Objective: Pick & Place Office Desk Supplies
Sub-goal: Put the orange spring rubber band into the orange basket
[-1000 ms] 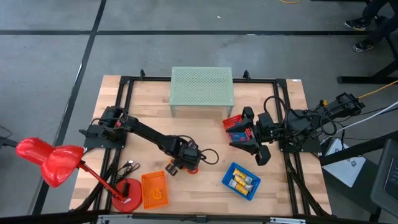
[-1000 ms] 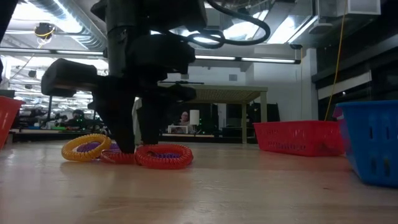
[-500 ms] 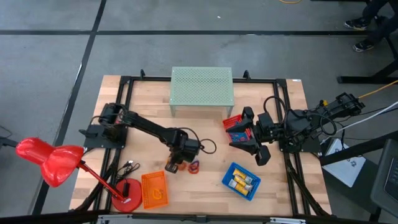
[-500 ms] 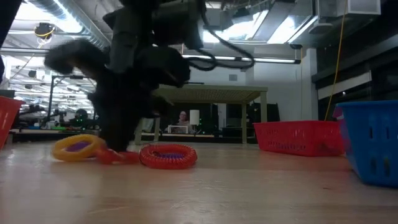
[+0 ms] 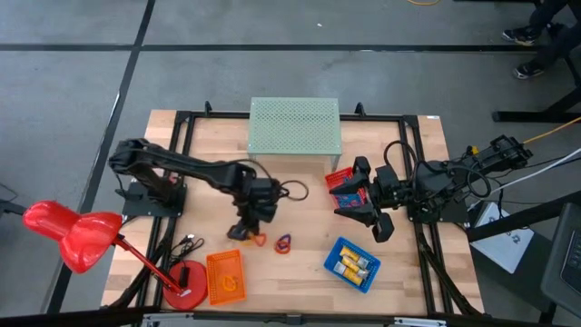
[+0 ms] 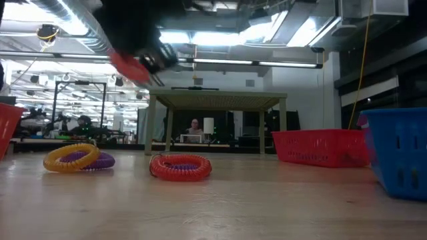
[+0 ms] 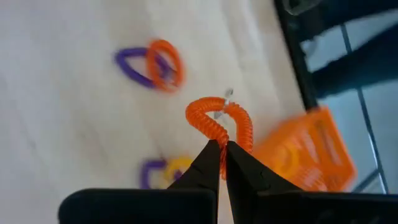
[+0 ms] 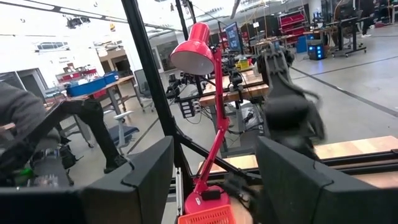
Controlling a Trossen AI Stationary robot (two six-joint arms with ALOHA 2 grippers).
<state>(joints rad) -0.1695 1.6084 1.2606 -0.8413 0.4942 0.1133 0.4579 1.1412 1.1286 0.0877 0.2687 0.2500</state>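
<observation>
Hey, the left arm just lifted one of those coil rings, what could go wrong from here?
The left gripper pinches the orange coil ring only at one edge, so it may slip or swing loose in transit. The orange basket is small and stands close to the red lamp's base, so a drop could miss.

Left gripper (image 7: 219, 163) raised over mid-table, fingers pinched together; right gripper (image 5: 363, 207) parked wide apart at right
</observation>
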